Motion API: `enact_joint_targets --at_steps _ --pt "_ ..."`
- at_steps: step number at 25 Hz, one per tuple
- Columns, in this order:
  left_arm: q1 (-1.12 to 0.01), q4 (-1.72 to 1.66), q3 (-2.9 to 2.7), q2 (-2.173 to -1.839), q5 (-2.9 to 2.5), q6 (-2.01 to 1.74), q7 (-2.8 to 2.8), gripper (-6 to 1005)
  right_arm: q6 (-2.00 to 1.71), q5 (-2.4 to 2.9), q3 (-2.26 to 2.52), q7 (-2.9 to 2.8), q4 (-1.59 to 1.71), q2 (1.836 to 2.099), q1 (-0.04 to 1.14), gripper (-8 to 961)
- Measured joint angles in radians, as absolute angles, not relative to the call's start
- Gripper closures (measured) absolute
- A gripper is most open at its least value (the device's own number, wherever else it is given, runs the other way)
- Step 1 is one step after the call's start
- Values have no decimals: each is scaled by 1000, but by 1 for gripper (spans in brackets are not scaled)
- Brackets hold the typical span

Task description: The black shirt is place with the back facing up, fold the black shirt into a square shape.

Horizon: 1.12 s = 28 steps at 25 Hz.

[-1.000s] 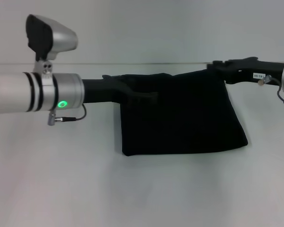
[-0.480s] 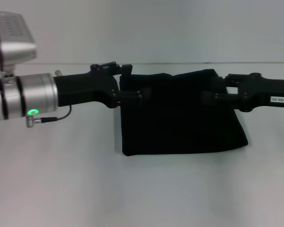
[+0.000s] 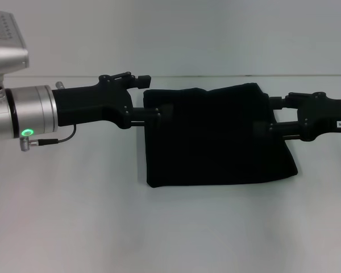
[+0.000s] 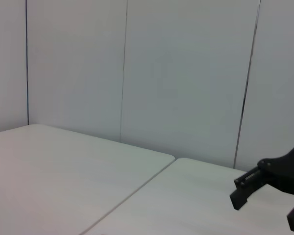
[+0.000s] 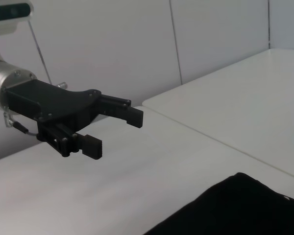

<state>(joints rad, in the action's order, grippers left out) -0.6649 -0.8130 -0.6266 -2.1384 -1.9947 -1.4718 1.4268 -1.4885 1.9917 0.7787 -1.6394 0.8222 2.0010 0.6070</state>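
Note:
The black shirt lies on the white table as a folded, roughly square bundle in the middle of the head view. One corner of it shows in the right wrist view. My left gripper hovers at the shirt's far left corner, open and empty. It also shows in the right wrist view with its fingers apart. My right gripper hovers at the shirt's right edge, open and empty. Its fingers show at the edge of the left wrist view.
A pale wall stands behind the table's far edge. A seam runs between two tabletops in the left wrist view. Bare white table lies in front of the shirt and on both sides.
Both arms have drawn outward from over the shirt's far edge, the left one to the left and the right one to the right. The shirt has stayed in place.

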Motion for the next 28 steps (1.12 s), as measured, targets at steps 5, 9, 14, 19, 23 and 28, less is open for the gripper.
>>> enact_joint_targets --at_steps 5,9,14,19,23,28 --pt "-660 -819 -629 -2138 -2002 -1472 1425 93 -1486 2000 780 -1635 828 1996 608 40" --pt "-658 -824 -629 -2138 -2050 -1482 1426 94 -1487 2010 784 -1631 830 1993 607 41" --pt "-658 -826 -629 -2138 -2068 -1492 1434 95 -1488 2024 782 -1634 836 1996 604 47" --pt "-659 -827 -632 -2138 -2071 -1512 1434 95 -1493 2025 783 -1637 842 2003 604 47" --pt "-662 -824 -632 -2138 -2070 -1511 1434 95 -1495 2025 777 -1639 844 2008 605 46" --pt "-667 -820 -632 -2138 -2071 -1509 1435 95 -1507 2025 776 -1651 844 2003 600 46"
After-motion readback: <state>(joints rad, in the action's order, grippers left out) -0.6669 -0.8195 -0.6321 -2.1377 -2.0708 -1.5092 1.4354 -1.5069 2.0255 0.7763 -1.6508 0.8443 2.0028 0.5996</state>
